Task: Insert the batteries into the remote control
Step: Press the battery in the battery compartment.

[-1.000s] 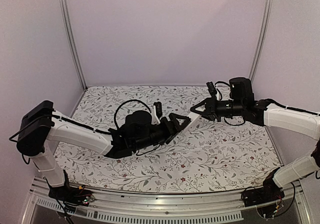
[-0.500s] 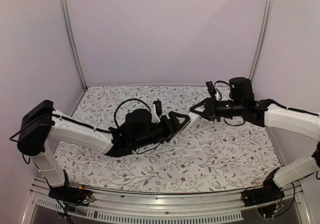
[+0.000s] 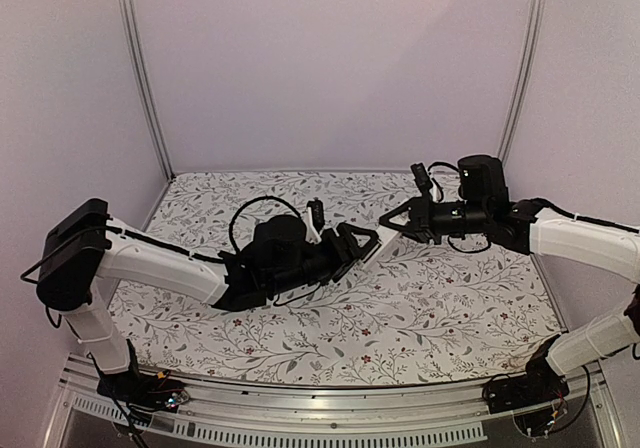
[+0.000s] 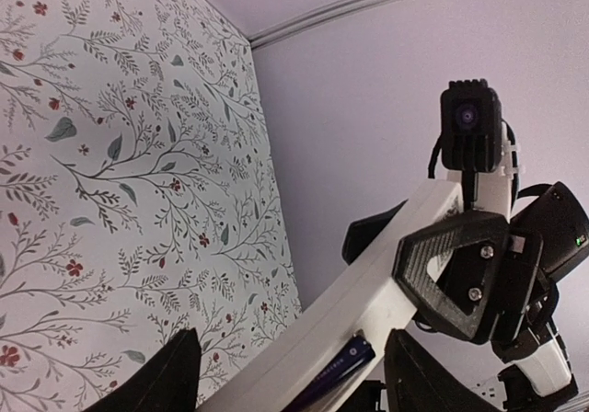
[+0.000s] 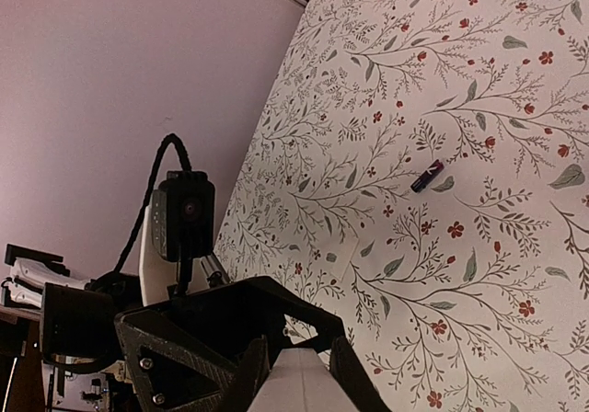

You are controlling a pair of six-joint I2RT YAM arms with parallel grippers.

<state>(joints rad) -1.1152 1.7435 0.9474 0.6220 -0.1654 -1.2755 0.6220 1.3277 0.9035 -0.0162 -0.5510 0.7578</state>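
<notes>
Clamping remote control | right gripper closed on it

The remote control bridges the gap between the left gripper and right gripper, so nothing passes between their jaws. Both arms bar the tabletop's middle; the near strip lies open. One battery lies alone on open tabletop.

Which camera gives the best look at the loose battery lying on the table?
The right wrist view: the battery lies in plain sight on the table, nothing covering it. I can't pick it out in the top external view, and the left wrist view misses it.
</notes>
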